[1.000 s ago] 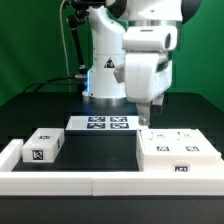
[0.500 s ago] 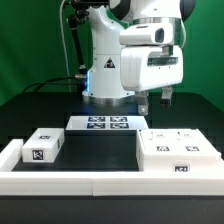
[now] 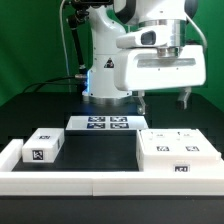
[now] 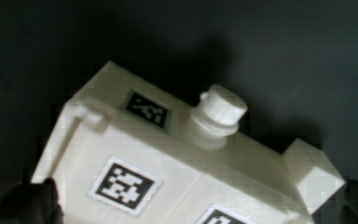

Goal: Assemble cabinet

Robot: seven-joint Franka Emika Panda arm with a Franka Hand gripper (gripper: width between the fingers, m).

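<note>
Cabinet body (image 3: 177, 152) beneath parted fingers (image 3: 141, 103) (untouched)

You get bare table (image 3: 100, 150) to the exterior view's left of the cabinet body (image 3: 178, 152), a wide lane reaching to the small box part (image 3: 42, 146). Behind the body on that side, the marker board (image 3: 102, 123) lies flat and the robot base (image 3: 100, 70) rises beyond it. The border rail (image 3: 60, 183) runs low just before the body's front. Over the body, the gripper (image 3: 162, 100) hangs clear, fingers spread wide. A stubby round peg (image 4: 217, 108) sticks out from the body's side.
</note>
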